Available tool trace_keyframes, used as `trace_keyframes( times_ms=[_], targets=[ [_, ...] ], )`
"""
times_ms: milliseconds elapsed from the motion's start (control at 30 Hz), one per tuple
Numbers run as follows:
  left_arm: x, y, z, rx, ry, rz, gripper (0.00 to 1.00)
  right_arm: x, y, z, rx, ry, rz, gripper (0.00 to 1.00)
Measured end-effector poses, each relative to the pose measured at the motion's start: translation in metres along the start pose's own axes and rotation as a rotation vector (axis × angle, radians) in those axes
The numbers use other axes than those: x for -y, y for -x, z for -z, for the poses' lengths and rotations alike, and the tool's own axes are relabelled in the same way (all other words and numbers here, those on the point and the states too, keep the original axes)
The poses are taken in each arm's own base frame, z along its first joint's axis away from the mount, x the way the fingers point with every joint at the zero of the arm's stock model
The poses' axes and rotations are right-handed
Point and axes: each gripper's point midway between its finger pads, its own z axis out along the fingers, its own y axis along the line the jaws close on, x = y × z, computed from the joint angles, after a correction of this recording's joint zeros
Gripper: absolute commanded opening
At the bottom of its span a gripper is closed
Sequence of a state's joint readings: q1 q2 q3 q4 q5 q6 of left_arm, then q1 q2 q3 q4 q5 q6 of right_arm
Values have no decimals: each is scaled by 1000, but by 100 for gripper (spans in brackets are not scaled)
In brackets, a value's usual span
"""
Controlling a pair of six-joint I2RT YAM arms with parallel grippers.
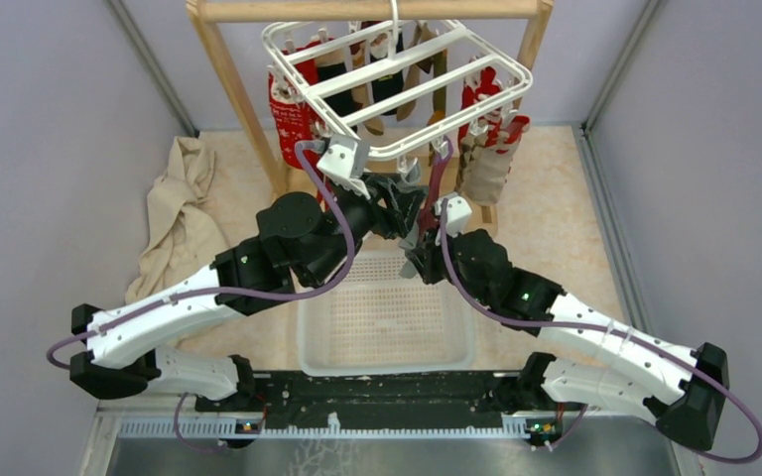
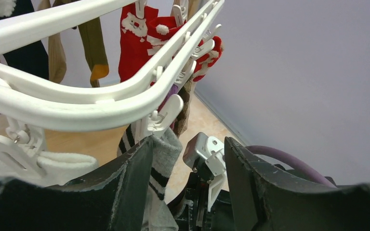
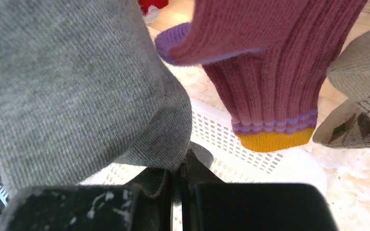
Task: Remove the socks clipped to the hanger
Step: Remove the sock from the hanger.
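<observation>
The white hanger (image 1: 402, 152) hangs from a wooden frame, with several socks clipped round its rim. In the left wrist view the hanger (image 2: 77, 103) fills the upper left, and a white clip (image 2: 163, 115) holds a grey sock with black stripes (image 2: 166, 154). My left gripper (image 2: 188, 144) is open, its left finger touching that sock just below the clip. My right gripper (image 3: 176, 168) is shut on the lower end of the grey sock (image 3: 77, 72). A magenta sock with a yellow cuff (image 3: 270, 72) hangs right beside it. In the top view both grippers, left (image 1: 404, 203) and right (image 1: 419, 243), meet under the hanger's front edge.
A white mesh basket (image 1: 387, 327) sits on the table below the grippers and also shows in the right wrist view (image 3: 250, 144). A beige cloth (image 1: 184, 213) lies at the left. The wooden frame's post (image 1: 233, 84) stands behind. Red Christmas socks (image 1: 293, 114) hang at the hanger's far left.
</observation>
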State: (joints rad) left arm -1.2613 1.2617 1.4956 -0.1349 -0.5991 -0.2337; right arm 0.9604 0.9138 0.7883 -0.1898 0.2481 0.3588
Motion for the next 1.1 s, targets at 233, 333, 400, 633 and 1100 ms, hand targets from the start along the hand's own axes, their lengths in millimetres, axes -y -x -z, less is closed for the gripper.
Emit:
trace_keyframes(
  times_ms=[233,333,400,633,1100],
  targets=[
    [1,7,10,14,-22,-60,82,0,-1,-1,-2,-3,1,0],
    [-6,12,19,27,-22,-69,83,1,-1,-1,-5,-3,1,0],
    [-11,16,26,39,-17,-77,84,1,-1,-1,-5,-4,2,0],
    [-20,18,29,84,-9,-164,82,1,-2,-2,-7,-4,2,0],
    [-9,14,10,146,-14,-273,79,1,-5,-4,-16,-7,4,0]
  ],
)
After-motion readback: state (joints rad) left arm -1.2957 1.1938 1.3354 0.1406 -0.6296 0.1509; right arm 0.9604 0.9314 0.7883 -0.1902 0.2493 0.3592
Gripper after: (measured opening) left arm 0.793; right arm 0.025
